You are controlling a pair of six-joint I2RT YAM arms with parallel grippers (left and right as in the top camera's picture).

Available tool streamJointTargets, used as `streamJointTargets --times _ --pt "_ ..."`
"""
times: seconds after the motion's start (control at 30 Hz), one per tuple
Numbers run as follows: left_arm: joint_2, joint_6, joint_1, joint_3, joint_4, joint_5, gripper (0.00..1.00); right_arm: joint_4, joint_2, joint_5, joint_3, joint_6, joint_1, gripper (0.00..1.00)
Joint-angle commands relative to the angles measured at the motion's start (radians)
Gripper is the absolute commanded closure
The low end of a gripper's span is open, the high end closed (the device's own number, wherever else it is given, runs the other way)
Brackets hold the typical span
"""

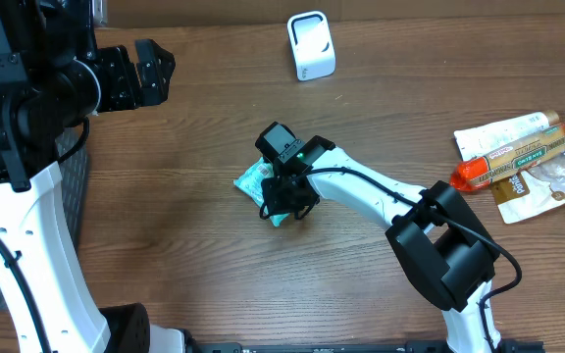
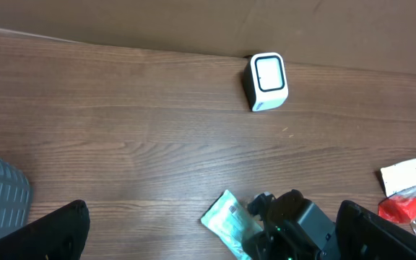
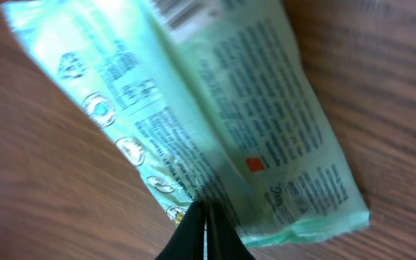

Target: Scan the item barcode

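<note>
One item in play: a green packet (image 1: 255,181), lying on the table (image 1: 194,147) about mid-table, partly under the right arm's wrist.
Right gripper (image 3: 204,227): jaws fully together, nipping the packet along one edge. In the wrist view the tips meet right on the film, so I'd call it a thin pinch of wrapper, not a grab around the body.
Left gripper (image 1: 137,71): hanging wide open with nothing in it, off at the far left and well apart from the packet.
Feel: looks like a soft flow-wrap pouch with glossy film, so light and floppy. My guess is it sags and swings once lifted, and could slide out of a shallow pinch.
Fragile?: probably not, squashy contents at worst.
Where to hold: an edge or the crimped end seam, deep enough that the film can't slip, and clear of the barcode (image 3: 175,11), which sits toward the other end of the printed face from the fingertips.
White scanner (image 1: 311,45): stands near the far edge of the table, well apart from the packet.
Watch out: the pouch folding over on itself and hiding the code — a steadier bite would help keep that face flat.
</note>
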Motion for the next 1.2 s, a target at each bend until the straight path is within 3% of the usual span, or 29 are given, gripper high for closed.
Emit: streamJointTargets --times 0.0,0.37,0.67,1.17 --pt "0.005 0.004 0.010 0.014 0.001 -0.002 0.00 -0.047 0.002 0.011 -0.014 -0.127 -0.027 0.92" --pt "0.005 0.003 0.010 0.014 0.001 -0.002 0.00 -0.097 0.001 -0.113 0.025 -0.335 -0.165 0.48" --pt "0.005 0.004 0.010 0.014 0.001 -0.002 0.00 -0.125 0.000 -0.138 0.082 -0.394 -0.196 0.33" --pt "0.005 0.003 0.010 0.014 0.001 -0.002 0.00 0.075 0.003 -0.442 -0.099 -0.401 -0.306 0.29"
